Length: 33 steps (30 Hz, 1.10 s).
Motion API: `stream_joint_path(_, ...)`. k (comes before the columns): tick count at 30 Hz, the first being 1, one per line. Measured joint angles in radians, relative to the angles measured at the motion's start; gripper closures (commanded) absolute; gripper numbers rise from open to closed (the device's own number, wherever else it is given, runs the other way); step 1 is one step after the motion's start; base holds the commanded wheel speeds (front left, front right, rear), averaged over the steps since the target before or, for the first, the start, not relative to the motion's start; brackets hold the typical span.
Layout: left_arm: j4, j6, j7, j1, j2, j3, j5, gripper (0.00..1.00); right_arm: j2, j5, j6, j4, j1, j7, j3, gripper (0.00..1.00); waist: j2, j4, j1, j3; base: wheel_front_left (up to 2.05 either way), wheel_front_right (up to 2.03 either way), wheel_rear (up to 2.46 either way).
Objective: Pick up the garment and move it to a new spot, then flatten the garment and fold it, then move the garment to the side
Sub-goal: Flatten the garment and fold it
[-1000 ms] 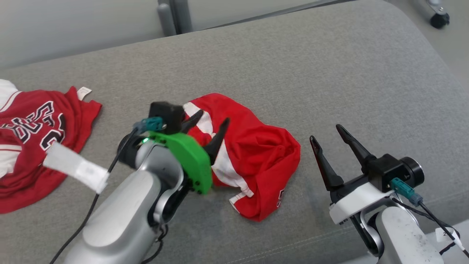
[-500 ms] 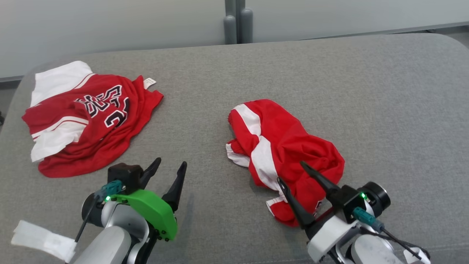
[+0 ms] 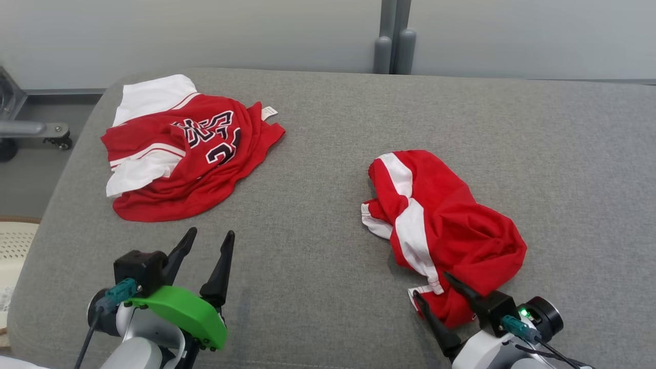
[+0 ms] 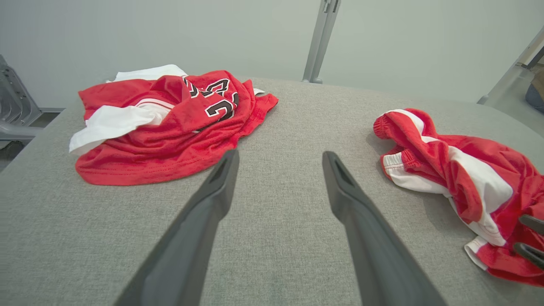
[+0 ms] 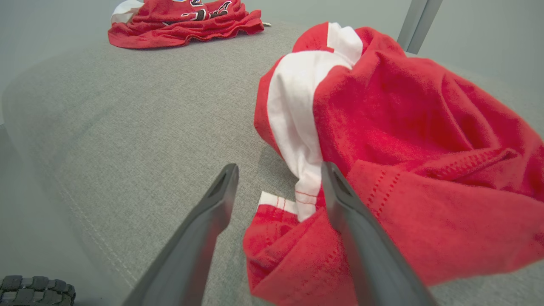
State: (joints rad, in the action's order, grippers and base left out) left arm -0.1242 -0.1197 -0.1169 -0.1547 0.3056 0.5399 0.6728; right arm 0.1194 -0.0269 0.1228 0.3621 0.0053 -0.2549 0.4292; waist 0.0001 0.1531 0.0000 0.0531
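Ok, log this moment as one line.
left claw: open, over gray cushion | right claw: open, at near hem of crumpled red garment | numbered jersey: lying apart, left

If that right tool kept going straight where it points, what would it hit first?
Probably the crumpled red-and-white garment: the open right tool points at its near hem, which seems to lie between the fingers.

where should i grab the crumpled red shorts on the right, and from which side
Probably the white-trimmed hem of the red shorts, coming from the robot's side with the right claw: that edge sticks out low and loose, in line with its open jaws.
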Motion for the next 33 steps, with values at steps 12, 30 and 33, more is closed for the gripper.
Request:
stream_joint_path(12,0.06,-0.004,-0.016,0.049,0.006,-0.016,-0.006,0.0,0.015,0.011,-0.019,0.111,-0.078,0.068,-0.023,0.0,0.0,0.061,-0.0001,0.01,0.0,0.0,0.0)
stream_joint_path(30,0.101,-0.004,-0.016,0.116,0.015,-0.087,-0.007,0.0,0.018,0.019,-0.017,0.215,-0.142,0.212,0.0,1.0,0.0,0.076,0.0,0.01,0.0,0.0,0.0)
stream_joint_path(33,0.109,-0.004,-0.016,0.13,0.019,-0.095,-0.007,0.0,0.026,0.019,-0.009,0.197,-0.15,0.216,0.002,1.0,0.0,0.061,0.0,0.011,0.0,0.0,0.0)
